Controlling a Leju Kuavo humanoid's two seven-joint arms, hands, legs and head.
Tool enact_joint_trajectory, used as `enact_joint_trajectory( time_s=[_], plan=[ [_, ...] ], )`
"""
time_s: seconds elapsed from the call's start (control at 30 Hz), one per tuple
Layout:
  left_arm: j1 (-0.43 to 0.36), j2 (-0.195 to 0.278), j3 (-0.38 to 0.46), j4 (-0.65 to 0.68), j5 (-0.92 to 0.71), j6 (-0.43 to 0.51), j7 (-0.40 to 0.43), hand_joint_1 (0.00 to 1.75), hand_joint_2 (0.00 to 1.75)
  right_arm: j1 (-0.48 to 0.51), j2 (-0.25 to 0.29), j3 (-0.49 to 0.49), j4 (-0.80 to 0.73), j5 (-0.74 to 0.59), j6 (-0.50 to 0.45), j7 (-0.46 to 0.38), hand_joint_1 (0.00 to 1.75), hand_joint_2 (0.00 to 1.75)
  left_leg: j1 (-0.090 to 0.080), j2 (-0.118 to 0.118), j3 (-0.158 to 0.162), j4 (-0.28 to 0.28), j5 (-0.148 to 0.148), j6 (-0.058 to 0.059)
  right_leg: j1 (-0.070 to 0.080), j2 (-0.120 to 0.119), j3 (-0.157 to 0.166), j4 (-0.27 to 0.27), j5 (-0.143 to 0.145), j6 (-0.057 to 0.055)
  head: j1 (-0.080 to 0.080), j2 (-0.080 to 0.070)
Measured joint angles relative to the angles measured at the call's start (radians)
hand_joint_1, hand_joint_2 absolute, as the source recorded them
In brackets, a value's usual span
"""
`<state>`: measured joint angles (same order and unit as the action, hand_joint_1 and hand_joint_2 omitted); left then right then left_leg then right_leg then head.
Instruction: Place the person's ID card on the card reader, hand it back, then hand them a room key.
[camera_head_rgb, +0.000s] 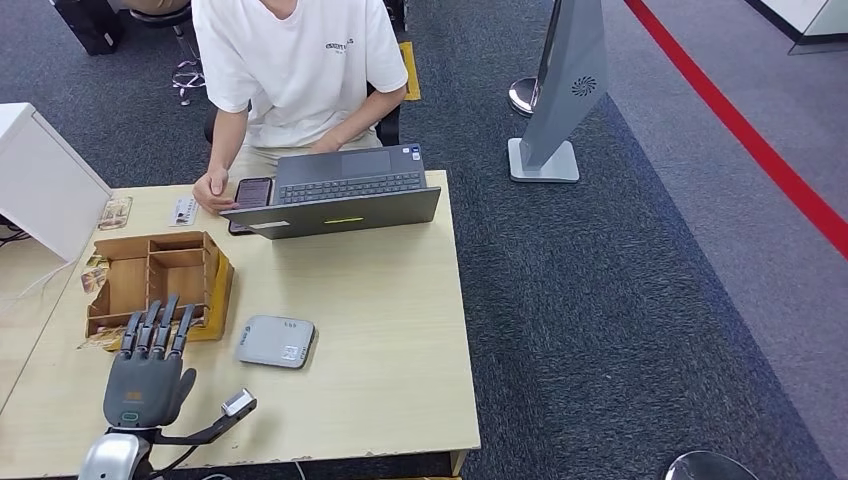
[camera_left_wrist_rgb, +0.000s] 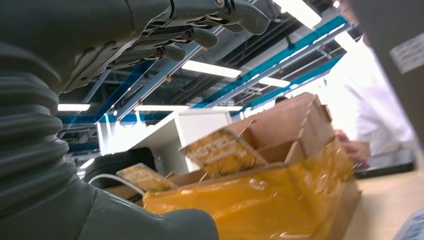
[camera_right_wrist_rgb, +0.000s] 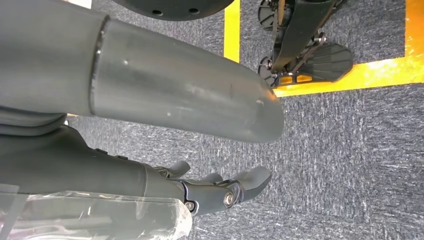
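My left hand (camera_head_rgb: 150, 365) hovers flat over the near left of the wooden table (camera_head_rgb: 390, 350), fingers stretched out and apart, holding nothing. Its fingertips reach the near edge of a compartmented wooden box (camera_head_rgb: 155, 275), seen close up with yellow film around it (camera_left_wrist_rgb: 260, 200) in the left wrist view. A grey card reader (camera_head_rgb: 275, 341) lies just right of the hand. A small pale card-like item (camera_head_rgb: 183, 210) lies by the hand (camera_head_rgb: 213, 190) of a seated person in a white T-shirt (camera_head_rgb: 300, 60). My right hand (camera_right_wrist_rgb: 220, 192) hangs over the carpet, fingers loosely extended and empty.
An open grey laptop (camera_head_rgb: 340, 195) and a dark phone (camera_head_rgb: 253, 192) sit at the table's far edge in front of the person. A white box (camera_head_rgb: 40, 180) stands at the far left. A grey stand (camera_head_rgb: 560, 90) is on the carpet to the right.
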<state>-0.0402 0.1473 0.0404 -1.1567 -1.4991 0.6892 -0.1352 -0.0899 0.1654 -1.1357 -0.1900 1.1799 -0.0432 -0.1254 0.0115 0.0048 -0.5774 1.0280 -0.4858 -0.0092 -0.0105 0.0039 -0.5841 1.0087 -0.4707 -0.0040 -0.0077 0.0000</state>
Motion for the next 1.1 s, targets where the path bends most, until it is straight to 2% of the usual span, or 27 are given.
enact_joint_trajectory(
  time_s=[0.27, 1.1],
  plan=[
    [-0.039, 0.016, 0.045, 0.087, 0.003, 0.000, -0.021, 0.00, 1.75, 0.000, -0.002, 0.001, 0.000, -0.003, 0.000, 0.009, 0.00, 0.00, 0.000, 0.000, 0.000, 0.000, 0.001, -0.001, 0.000, 0.000, 0.000, 0.000, 0.000, 0.000, 0.000, 0.000],
    [-0.108, -0.016, 0.086, 0.112, -0.025, 0.001, -0.029, 0.00, 1.75, -0.002, -0.004, 0.024, 0.000, 0.022, 0.006, 0.007, 0.00, 0.00, 0.000, 0.000, 0.000, 0.000, 0.001, -0.001, 0.000, 0.000, 0.000, 0.000, 0.000, 0.000, 0.000, 0.000]
  ],
)
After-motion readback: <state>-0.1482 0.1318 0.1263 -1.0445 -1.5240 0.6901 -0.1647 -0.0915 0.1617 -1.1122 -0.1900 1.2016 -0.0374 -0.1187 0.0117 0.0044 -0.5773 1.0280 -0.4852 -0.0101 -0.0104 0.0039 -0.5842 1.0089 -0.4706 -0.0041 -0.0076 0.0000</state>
